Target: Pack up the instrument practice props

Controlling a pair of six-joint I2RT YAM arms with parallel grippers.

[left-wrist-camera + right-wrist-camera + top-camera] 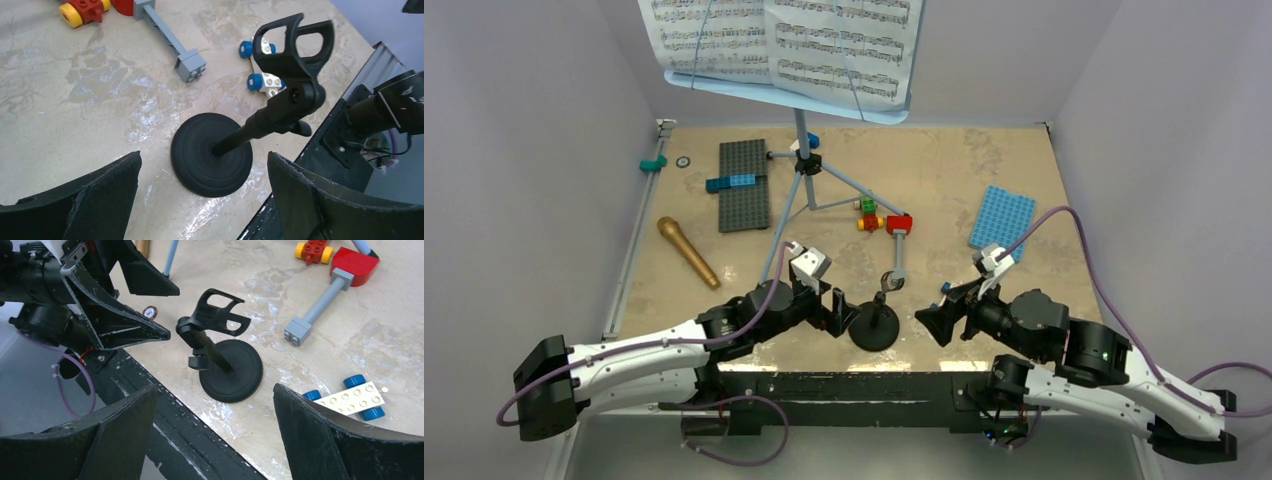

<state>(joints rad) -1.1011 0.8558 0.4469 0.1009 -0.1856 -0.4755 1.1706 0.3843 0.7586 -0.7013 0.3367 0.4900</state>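
Ribbed matte-black mic stand (244, 134), forked clip (282, 57), left end effector (204, 157) and right end effector (215, 389) spread wide

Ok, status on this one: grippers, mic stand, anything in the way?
Left gripper and right gripper both open, empty. Mic stand upright between them, untouched. Wheeled white brick near its base, not touching.

Table (964, 190) carries mic stand (874, 325), microphone (688, 252), music stand (803, 165), baseplates (744, 190), bricks (868, 214).
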